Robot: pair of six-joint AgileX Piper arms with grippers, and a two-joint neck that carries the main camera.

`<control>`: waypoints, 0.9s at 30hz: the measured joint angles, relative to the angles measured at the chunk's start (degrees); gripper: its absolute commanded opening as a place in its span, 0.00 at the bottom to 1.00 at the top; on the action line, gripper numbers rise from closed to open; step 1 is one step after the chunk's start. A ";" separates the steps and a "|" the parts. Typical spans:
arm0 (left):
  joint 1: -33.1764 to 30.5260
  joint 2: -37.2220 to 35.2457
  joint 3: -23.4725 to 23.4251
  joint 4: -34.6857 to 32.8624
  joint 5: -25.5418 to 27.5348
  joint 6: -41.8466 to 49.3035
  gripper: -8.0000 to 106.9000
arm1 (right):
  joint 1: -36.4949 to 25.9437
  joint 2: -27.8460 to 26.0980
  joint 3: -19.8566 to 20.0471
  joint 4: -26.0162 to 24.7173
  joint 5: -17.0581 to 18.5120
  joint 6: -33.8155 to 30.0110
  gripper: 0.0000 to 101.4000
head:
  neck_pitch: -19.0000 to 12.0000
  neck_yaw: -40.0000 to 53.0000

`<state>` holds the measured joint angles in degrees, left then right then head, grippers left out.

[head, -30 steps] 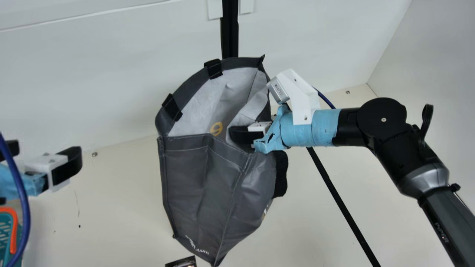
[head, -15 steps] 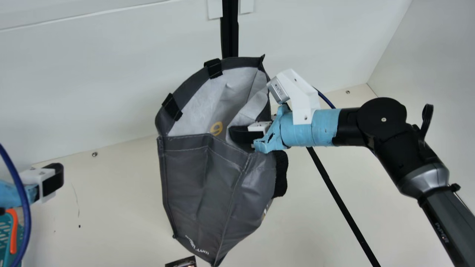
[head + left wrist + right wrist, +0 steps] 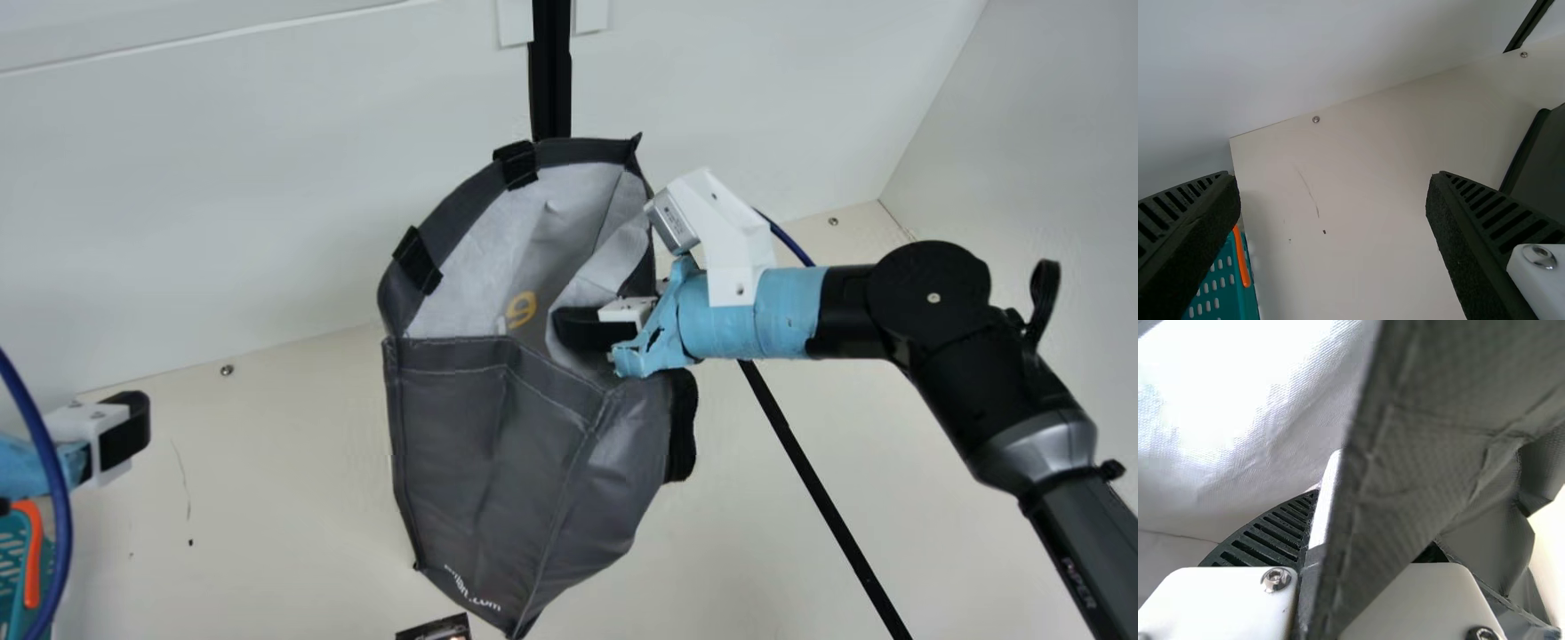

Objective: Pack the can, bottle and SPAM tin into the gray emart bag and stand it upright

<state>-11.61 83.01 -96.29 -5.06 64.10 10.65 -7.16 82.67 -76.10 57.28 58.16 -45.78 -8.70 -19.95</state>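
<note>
Cream worktop (image 3: 293,498) below, my right end effector (image 3: 591,340) clamps the bag (image 3: 484,453), left one (image 3: 1333,183) gapes; packing's unclear (contents hidden), release remains.

Bag mouth (image 3: 449,354) open, depth unclear

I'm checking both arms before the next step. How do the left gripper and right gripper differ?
The left gripper's jaws stand wide apart with nothing between them; the right gripper is shut on the bag, one jaw inside its mouth.
The left gripper is near the teal basket, away from the bag; the right gripper is at the bag's rim.
Both have black jaws on white mounts, with light blue wrapping behind.
</note>
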 measured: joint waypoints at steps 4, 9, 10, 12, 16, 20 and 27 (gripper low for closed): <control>0.00 0.00 0.00 0.00 0.00 0.00 0.85 | -1.33 -0.39 -0.63 -1.72 -0.05 1.34 0.00 | 0.00 0.00; 0.00 0.00 0.00 0.00 0.00 0.00 0.85 | -3.02 -1.14 -1.35 -4.70 -0.35 3.61 0.00 | 0.00 0.09; 0.00 0.00 0.00 0.00 0.00 0.00 0.85 | -3.34 -1.31 -1.51 -5.53 -0.35 4.05 0.00 | 0.00 0.00; 0.00 0.00 0.00 0.00 0.00 0.00 0.85 | -3.88 -1.57 -1.73 -6.70 -0.48 5.06 0.00 | 0.00 0.00; 0.00 0.00 0.00 0.00 0.00 0.00 0.85 | -4.79 -2.21 -2.10 -9.61 -1.04 6.84 0.00 | 0.00 0.00; 0.00 0.00 0.00 0.00 0.00 0.00 0.85 | -5.29 -2.63 -2.76 -12.70 -1.55 8.86 0.00 | 0.00 0.00; 0.00 0.00 0.00 0.00 0.00 0.00 0.85 | -5.86 -3.12 -4.78 -19.25 -2.25 12.83 0.00 | 0.00 0.09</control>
<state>-11.61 83.01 -96.29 -5.06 64.10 10.65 -13.01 79.55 -80.87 38.03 55.91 -32.94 -8.70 -19.86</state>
